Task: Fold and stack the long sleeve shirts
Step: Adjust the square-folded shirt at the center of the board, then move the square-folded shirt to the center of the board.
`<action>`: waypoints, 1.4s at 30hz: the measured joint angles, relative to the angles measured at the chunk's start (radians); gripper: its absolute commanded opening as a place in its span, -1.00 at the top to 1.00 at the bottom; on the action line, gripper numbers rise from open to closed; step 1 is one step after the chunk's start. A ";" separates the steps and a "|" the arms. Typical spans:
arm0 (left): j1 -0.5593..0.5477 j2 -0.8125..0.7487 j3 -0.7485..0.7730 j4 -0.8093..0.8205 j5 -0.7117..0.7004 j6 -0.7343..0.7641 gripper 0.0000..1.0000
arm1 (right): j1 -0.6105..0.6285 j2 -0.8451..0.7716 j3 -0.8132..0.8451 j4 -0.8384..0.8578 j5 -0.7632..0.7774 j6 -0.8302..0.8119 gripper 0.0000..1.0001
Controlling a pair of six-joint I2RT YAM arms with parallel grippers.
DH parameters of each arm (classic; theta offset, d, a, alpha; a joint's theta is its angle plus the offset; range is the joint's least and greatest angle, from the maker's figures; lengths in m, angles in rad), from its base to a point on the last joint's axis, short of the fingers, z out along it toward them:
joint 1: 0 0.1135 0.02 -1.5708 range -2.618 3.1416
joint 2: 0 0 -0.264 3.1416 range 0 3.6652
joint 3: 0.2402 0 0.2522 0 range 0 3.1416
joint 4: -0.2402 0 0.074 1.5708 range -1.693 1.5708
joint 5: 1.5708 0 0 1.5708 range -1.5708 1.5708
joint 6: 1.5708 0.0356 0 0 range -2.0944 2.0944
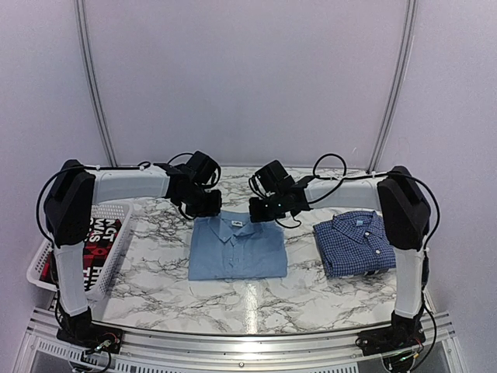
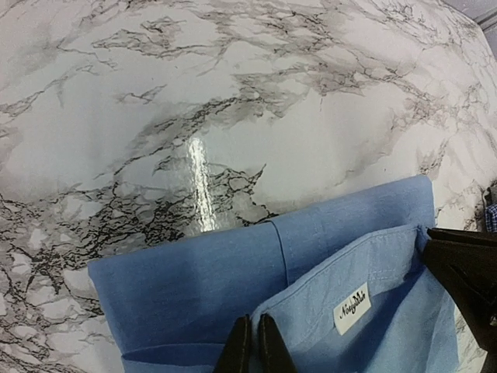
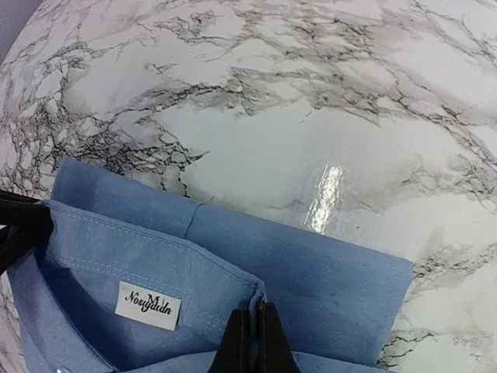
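The light blue shirt [image 1: 237,249] lies folded at the table's middle, collar at the far edge. My left gripper [image 1: 205,207] is shut on the collar's left end; in the left wrist view [image 2: 253,346] cloth sits between the closed fingers. My right gripper [image 1: 262,210] is shut on the collar's right end, and the right wrist view [image 3: 252,342] shows collar cloth pinched between its fingers. A white label [image 3: 148,305] shows inside the collar. The dark blue checked shirt [image 1: 356,242] lies folded at the right, apart from both grippers.
A white basket [image 1: 109,214] stands at the left edge and holds the red-and-black garment [image 1: 99,241]. The marble table [image 1: 326,291] ends at a metal rail in front. A flat white wall closes the back.
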 measured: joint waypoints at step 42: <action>0.114 -0.340 -0.547 0.158 0.185 -0.113 -0.15 | -0.075 -0.503 -0.499 -0.053 0.152 0.006 -0.60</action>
